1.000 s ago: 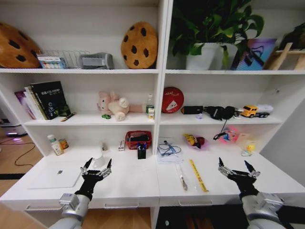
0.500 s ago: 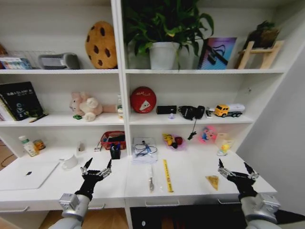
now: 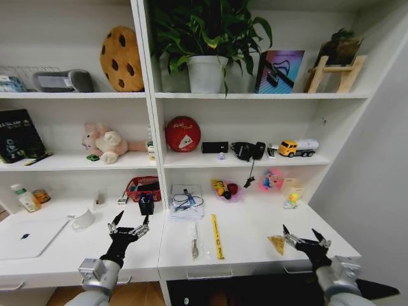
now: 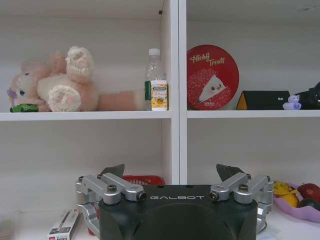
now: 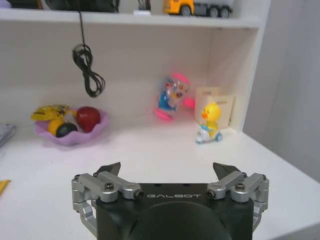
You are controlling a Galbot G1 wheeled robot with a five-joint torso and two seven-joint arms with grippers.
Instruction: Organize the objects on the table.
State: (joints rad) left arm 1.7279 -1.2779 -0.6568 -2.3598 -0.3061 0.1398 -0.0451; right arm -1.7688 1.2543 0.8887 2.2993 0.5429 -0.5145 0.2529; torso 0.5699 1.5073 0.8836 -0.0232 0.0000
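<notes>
The white table [image 3: 248,245] runs under the shelf unit. A slim silver laptop [image 3: 29,237] lies shut at its left end. A black cup of marker pens [image 3: 146,203] stands by a red basket [image 3: 143,187]. The tiny green toy car [image 3: 93,157] [image 4: 23,107] sits on the shelf beside the pink plush bear [image 3: 105,141]. My left gripper [image 3: 132,218] [image 4: 171,171] hovers open over the desk, right of the laptop and in front of the pen cup. My right gripper [image 3: 299,231] [image 5: 167,168] is open near the right front edge, holding nothing.
A yellow ruler [image 3: 217,236], a slim tool [image 3: 194,241] and a yellow triangle [image 3: 276,243] lie mid-desk. A white cup [image 3: 83,220], a notebook with a cable [image 3: 186,202], a purple fruit dish [image 3: 226,190] [image 5: 70,127] and a duck toy [image 3: 292,199] [image 5: 210,125] stand behind. A wall closes the right side.
The whole picture has shifted left, so the camera has turned right. The laptop now sits at the left edge. Both grippers hold the same open pose, the right one slightly lower.
</notes>
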